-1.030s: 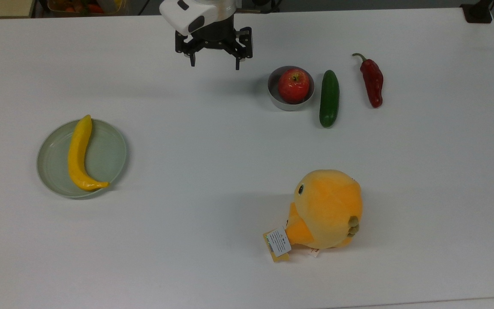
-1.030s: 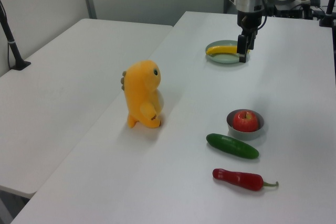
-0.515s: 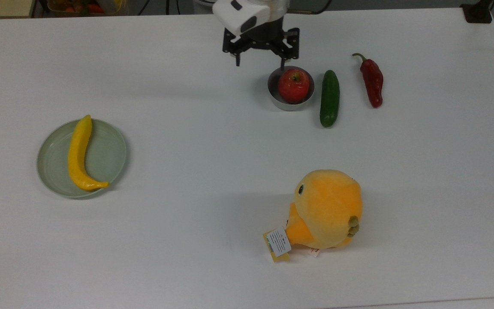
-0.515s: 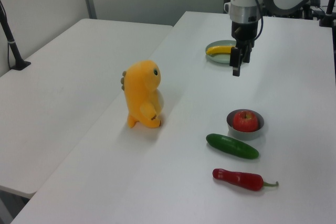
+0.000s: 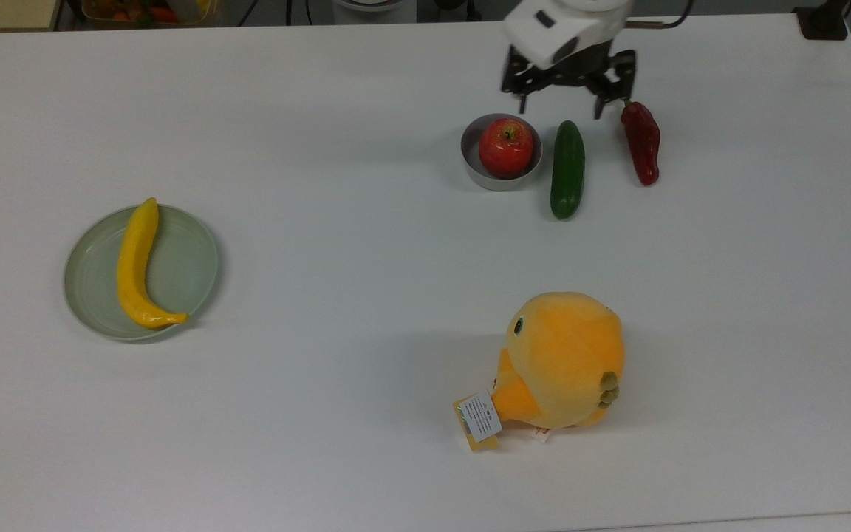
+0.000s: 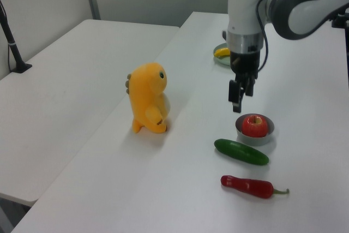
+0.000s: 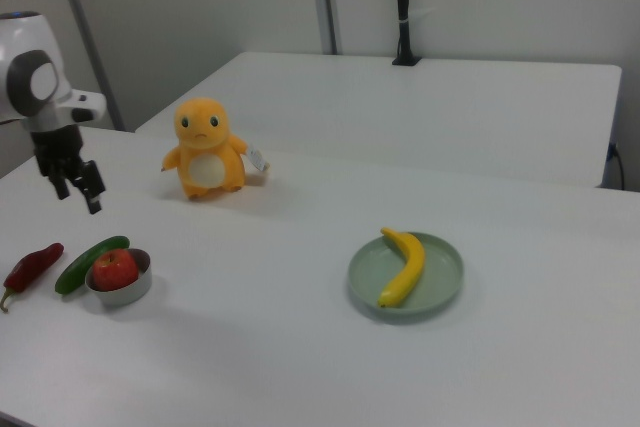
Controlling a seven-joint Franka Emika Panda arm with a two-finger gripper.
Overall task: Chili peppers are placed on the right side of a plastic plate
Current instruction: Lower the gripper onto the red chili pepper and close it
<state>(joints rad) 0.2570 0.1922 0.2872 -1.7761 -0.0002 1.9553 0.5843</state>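
The chili pepper (image 5: 641, 144) (image 6: 250, 186) (image 7: 32, 265) is dark red and wrinkled and lies on the white table at the top view's upper right, beside the cucumber (image 5: 567, 170). Far off at the top view's left sits the pale grey-green plastic plate (image 5: 185, 266) (image 7: 440, 262) with a yellow banana (image 5: 134, 262) on it. My gripper (image 5: 560, 111) (image 6: 239, 95) (image 7: 78, 192) hangs open and holds nothing. It is above the table over the far end of the cucumber, with one fingertip close to the chili's stem end in the top view.
A small grey bowl (image 5: 470, 166) holds a red apple (image 5: 505, 146) just left of the cucumber in the top view. An orange plush toy (image 5: 562, 358) (image 6: 148, 99) stands nearer the top view's bottom edge. A second white table (image 7: 450, 107) stands behind.
The open gripper has travelled toward the top view's right, from left of the bowl, past it, to above the cucumber's end by the chili. The objects have stayed in place.
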